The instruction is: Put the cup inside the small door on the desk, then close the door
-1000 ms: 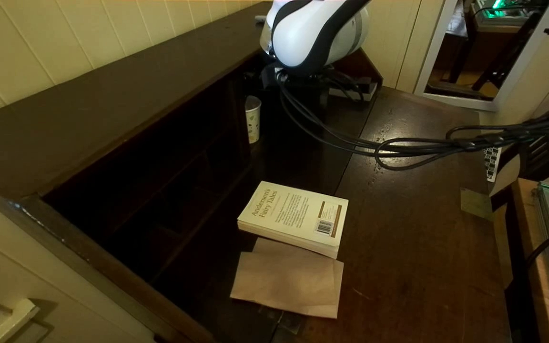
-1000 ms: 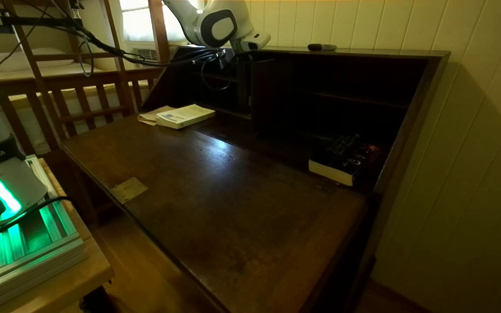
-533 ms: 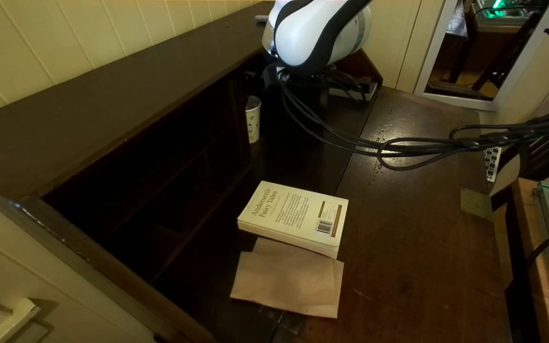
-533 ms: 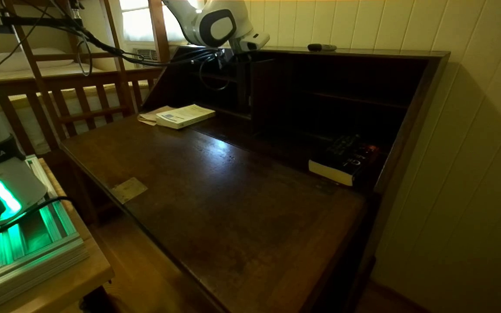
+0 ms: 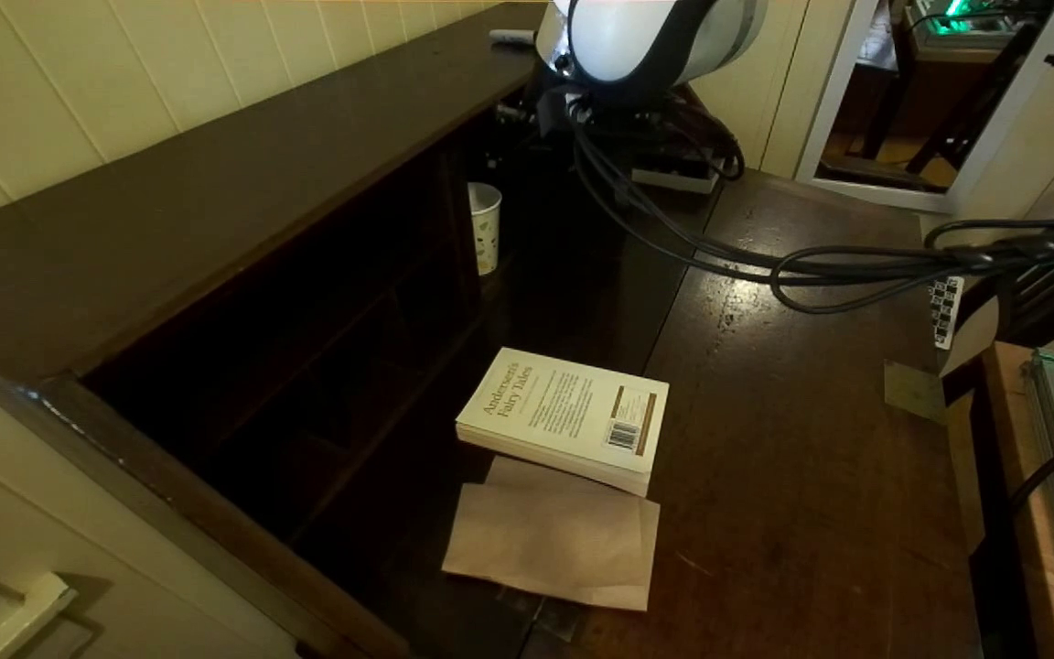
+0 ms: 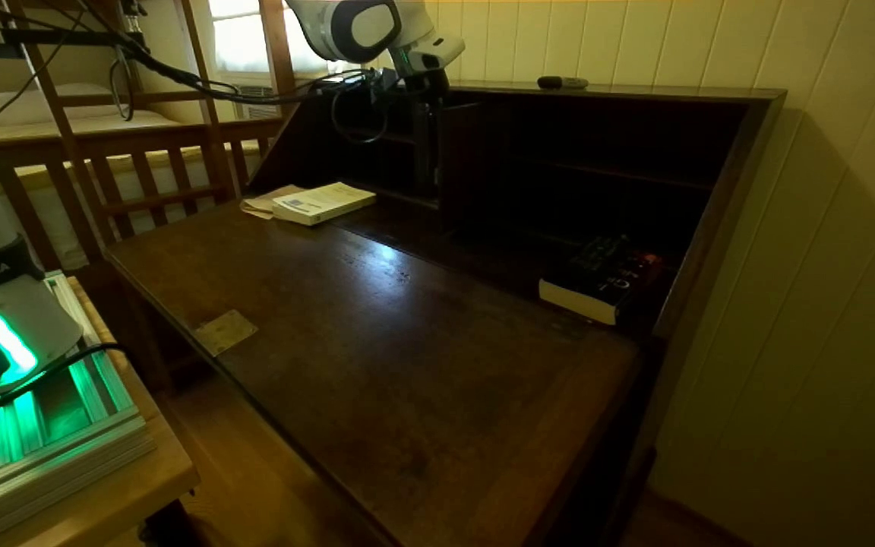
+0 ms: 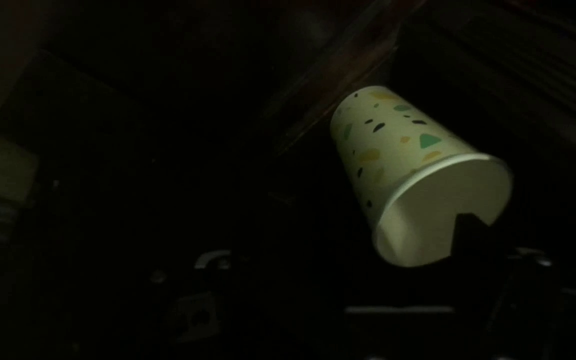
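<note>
The white speckled cup [image 5: 486, 229] stands upright on the dark brown desk [image 5: 783, 476], beside a cubbyhole upright in an exterior view. In the wrist view the cup [image 7: 393, 135] shows with its mouth toward the camera. The small door [image 6: 462, 163] appears as a dark upright panel, swung out from the cubbyholes. My gripper [image 7: 370, 232] is above the cup's mouth with its jaws apart, nothing held. The right finger [image 7: 468, 237] overlaps the cup's rim in the picture; the left finger is lost in the dark. In an exterior view the fingers are mostly hidden under the arm.
A pale book [image 5: 573, 416] and brown paper [image 5: 554, 540] lie on the desk. A thick black book [image 6: 604, 277] lies by the far side board. Loose cables [image 5: 820, 275] hang from the arm. A small object [image 6: 561, 82] sits on the top ledge.
The arm holds nearly still at first, then rises and draws back from the cubbyholes. The cup stays in place, and more of its rim shows. Books and paper have not moved.
</note>
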Tool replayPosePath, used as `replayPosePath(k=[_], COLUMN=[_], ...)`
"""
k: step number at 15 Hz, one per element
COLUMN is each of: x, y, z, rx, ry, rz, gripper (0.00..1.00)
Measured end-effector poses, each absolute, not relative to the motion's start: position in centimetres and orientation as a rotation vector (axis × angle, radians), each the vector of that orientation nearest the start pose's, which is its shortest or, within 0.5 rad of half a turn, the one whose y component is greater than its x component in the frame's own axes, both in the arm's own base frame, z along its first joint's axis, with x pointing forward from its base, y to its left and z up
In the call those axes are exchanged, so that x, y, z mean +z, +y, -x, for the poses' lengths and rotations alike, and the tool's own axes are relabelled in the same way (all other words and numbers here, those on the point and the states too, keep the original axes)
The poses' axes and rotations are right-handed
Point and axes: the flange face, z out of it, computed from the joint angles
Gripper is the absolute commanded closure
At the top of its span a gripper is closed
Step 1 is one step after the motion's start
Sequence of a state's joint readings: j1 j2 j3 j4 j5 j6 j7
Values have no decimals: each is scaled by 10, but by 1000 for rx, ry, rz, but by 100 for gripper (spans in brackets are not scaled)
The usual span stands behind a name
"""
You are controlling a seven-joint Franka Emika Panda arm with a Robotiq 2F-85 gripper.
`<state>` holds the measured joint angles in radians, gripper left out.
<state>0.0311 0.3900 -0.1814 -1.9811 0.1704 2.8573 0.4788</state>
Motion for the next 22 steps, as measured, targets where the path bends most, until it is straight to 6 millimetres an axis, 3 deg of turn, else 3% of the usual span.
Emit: replayPosePath(k=[9,22], x=[371,440], y=[-94,-85], z=[-621,-577], rx=[-663,-335], ry=[1067,943], rz=[2745,2896], gripper=[0,0])
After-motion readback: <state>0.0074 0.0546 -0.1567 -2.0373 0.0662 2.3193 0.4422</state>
